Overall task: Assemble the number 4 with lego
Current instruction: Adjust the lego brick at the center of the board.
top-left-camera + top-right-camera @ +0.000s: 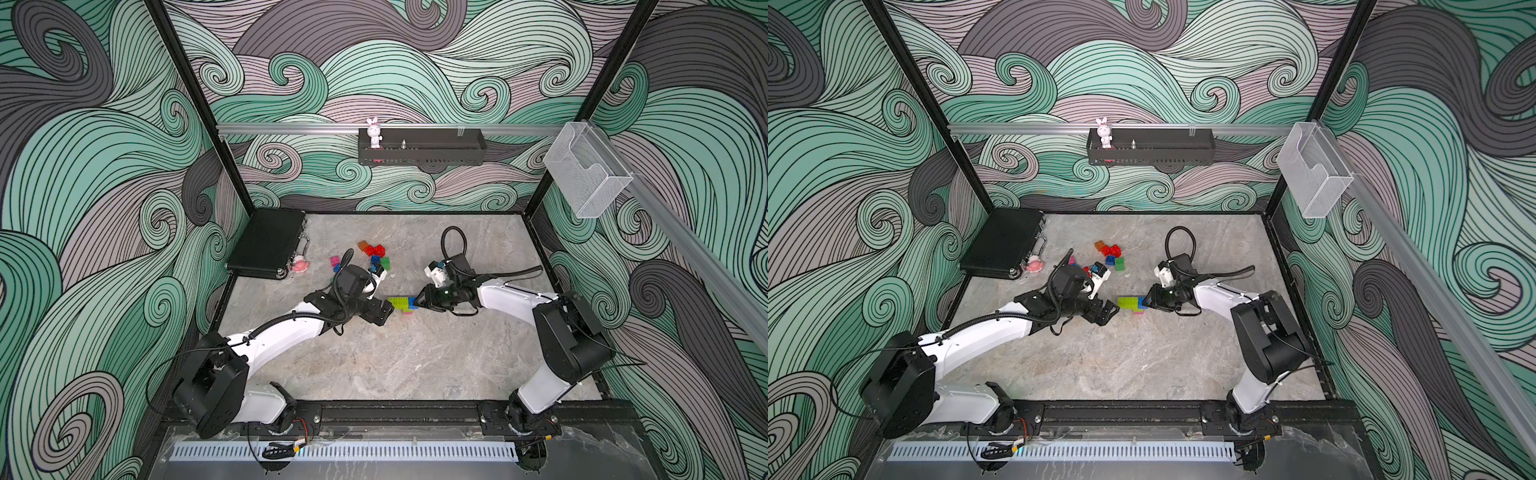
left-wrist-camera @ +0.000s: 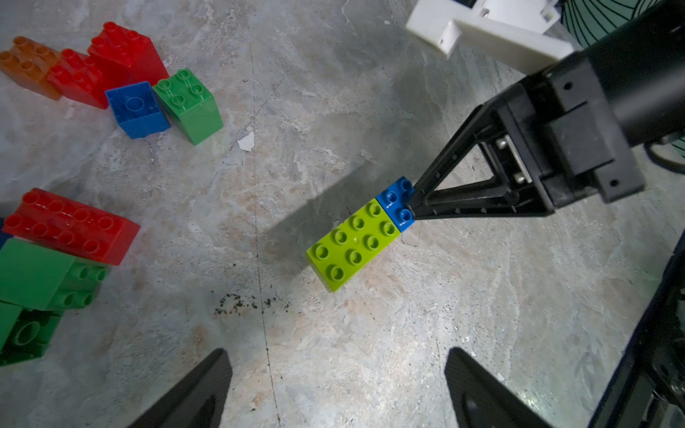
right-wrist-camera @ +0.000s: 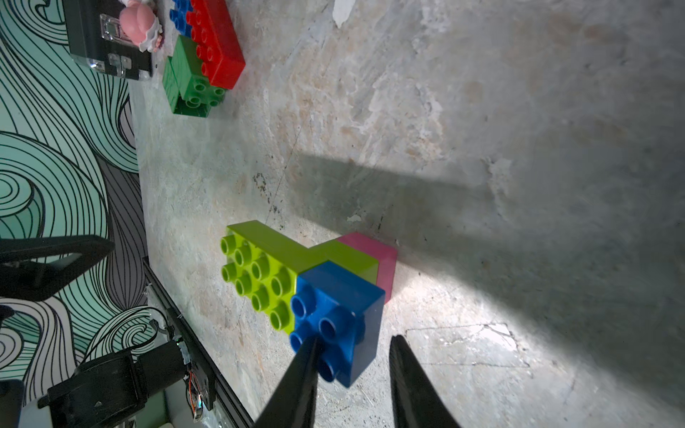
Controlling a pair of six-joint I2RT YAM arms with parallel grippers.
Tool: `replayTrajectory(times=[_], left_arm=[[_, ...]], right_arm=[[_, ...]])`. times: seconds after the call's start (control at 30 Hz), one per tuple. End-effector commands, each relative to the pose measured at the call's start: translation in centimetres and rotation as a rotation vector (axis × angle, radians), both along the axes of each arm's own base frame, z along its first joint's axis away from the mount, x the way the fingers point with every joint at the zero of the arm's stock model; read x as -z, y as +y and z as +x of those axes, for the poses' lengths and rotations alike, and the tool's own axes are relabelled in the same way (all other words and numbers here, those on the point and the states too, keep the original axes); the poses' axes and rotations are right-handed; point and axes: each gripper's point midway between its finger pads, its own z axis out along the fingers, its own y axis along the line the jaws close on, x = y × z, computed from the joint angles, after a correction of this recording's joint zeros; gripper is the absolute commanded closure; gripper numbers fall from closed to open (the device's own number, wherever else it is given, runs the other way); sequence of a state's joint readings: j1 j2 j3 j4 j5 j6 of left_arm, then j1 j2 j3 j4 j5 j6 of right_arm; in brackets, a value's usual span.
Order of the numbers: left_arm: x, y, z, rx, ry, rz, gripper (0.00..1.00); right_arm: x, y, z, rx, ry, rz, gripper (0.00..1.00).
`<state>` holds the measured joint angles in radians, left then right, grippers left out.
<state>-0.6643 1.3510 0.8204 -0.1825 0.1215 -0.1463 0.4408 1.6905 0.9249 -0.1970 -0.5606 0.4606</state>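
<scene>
A small lego stack stands mid-table: a lime brick [image 1: 400,300] [image 2: 352,242] [image 3: 259,274] on top, a blue brick [image 2: 396,203] [image 3: 344,296] at its end, and lime and pink [image 3: 374,252] layers beneath. My right gripper [image 1: 417,302] [image 1: 1147,302] [image 3: 356,340] straddles the blue brick. One finger lies on its studs and the other stands a small gap off, and the jaws are part shut. My left gripper [image 1: 384,313] [image 2: 339,370] is wide open and empty, just left of the stack. Loose lego, red [image 1: 376,250] [image 2: 74,226], orange [image 2: 29,63], blue [image 2: 137,109] and green [image 2: 189,103], lies behind the left arm.
A black case [image 1: 268,243] lies at the back left with a pink-and-white toy [image 1: 300,266] beside it. On the back wall hangs a black shelf [image 1: 432,160] with a bunny figure [image 1: 374,132]. A clear bin [image 1: 586,174] is fixed to the right wall.
</scene>
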Motion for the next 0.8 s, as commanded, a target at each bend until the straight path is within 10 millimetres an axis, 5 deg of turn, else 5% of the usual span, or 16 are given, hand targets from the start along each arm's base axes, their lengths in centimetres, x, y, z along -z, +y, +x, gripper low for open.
replayTrajectory(times=[0.0, 0.77], left_arm=[[-2.1, 0.3, 1.8, -0.075, -0.070, -0.004, 0.04], [-2.7, 4.4, 3.1, -0.331, -0.091, 0.058, 0.01]], right_arm=[[0.5, 0.4, 0.1, -0.045, 0.005, 0.006, 0.66], [-2.0, 1.3, 1.2, -0.098, -0.050, 0.020, 0.55]])
